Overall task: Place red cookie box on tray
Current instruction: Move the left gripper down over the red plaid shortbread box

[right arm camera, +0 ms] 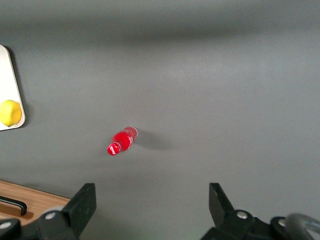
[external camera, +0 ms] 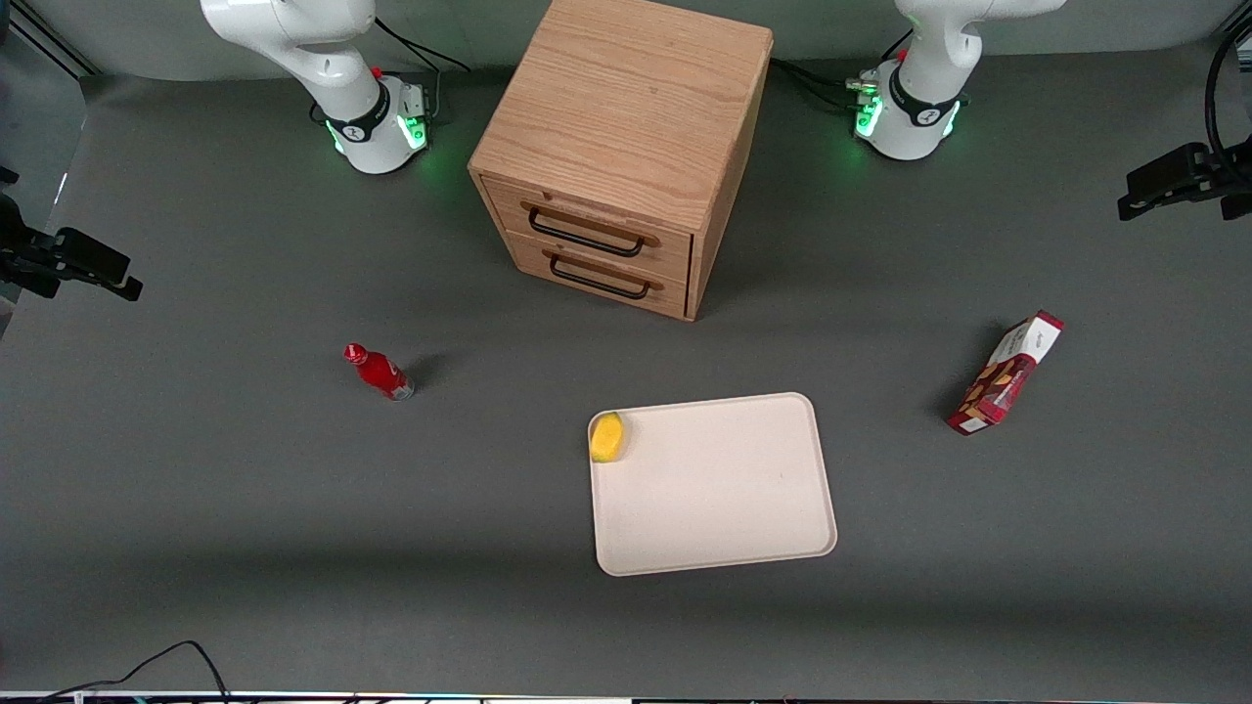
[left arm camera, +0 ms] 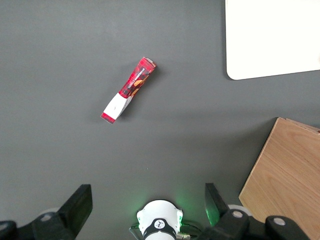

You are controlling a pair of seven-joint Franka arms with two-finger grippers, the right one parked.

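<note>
Item 1, red cookie box [external camera: 1007, 374]: lying on its side on the bare mat toward the working arm's end of the table, white panel uppermost. It sits well apart from the tray, so you have the whole carry ahead of you. Nothing crowds it; you have open mat on every side for the fingers to straddle its narrow width.

Item 2, tray [external camera: 729, 508]: flat on the mat, nearer the front camera than the wooden cabinet [external camera: 616, 147]. Its low rim is the one edge you must lift the box over.

Item 3, yellow object [external camera: 607, 436]: rests in the tray corner toward the parked arm's end and nearest the cabinet. That leaves most of the floor bare, so you can set the box down at the working arm's side without touching it.

Item 4, gripper [left arm camera: 145, 200]: held high above the mat, fingers spread wide, carrying nothing. The box lies ahead of it in the wrist view at a slant, so you will probably need to turn the wrist.

Item 5, small red bottle [external camera: 380, 372]: far toward the parked arm's end, clear of your route
</note>
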